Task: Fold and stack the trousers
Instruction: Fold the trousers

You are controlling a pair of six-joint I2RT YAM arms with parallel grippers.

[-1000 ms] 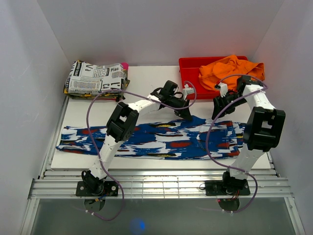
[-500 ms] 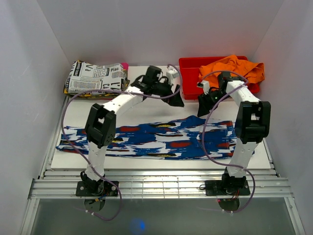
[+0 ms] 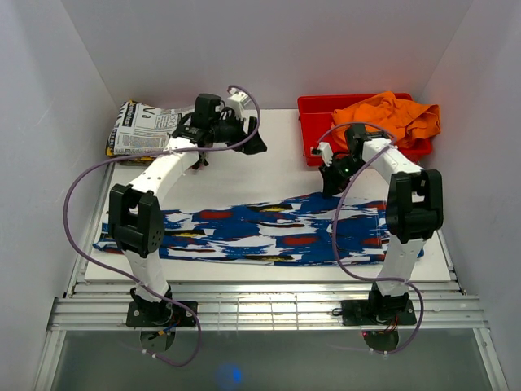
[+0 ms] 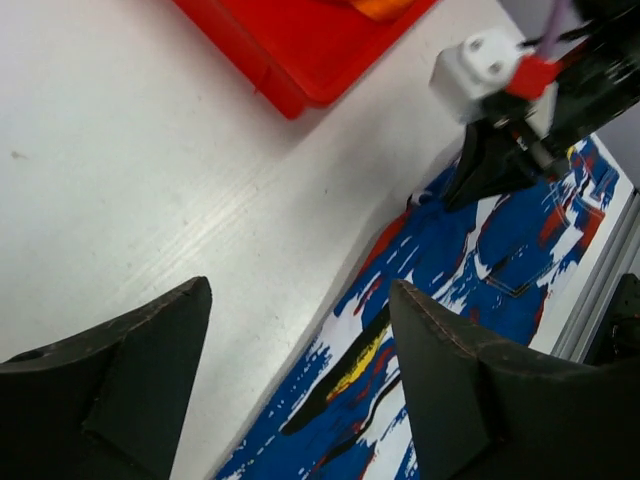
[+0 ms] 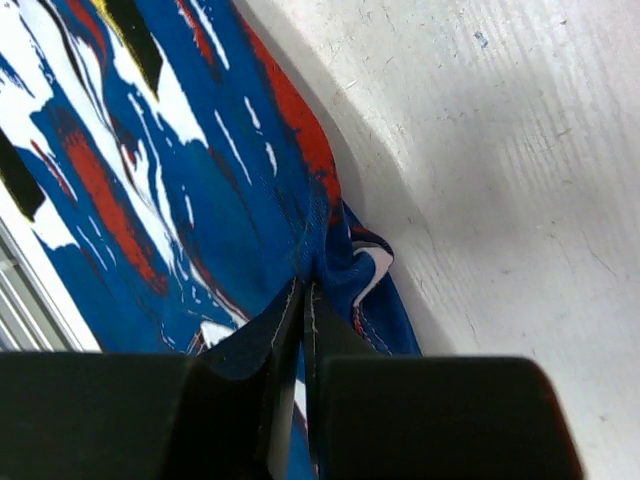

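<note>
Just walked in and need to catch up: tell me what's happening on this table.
Two robot arms are working on the blue patterned trousers, which lie stretched out lengthwise across the near part of the table. The right gripper is shut on a pinch of cloth at their far edge. The left gripper is open and empty, over bare table near the newspaper-print folded cloth. An orange cloth sits in the red bin at the back.
</note>
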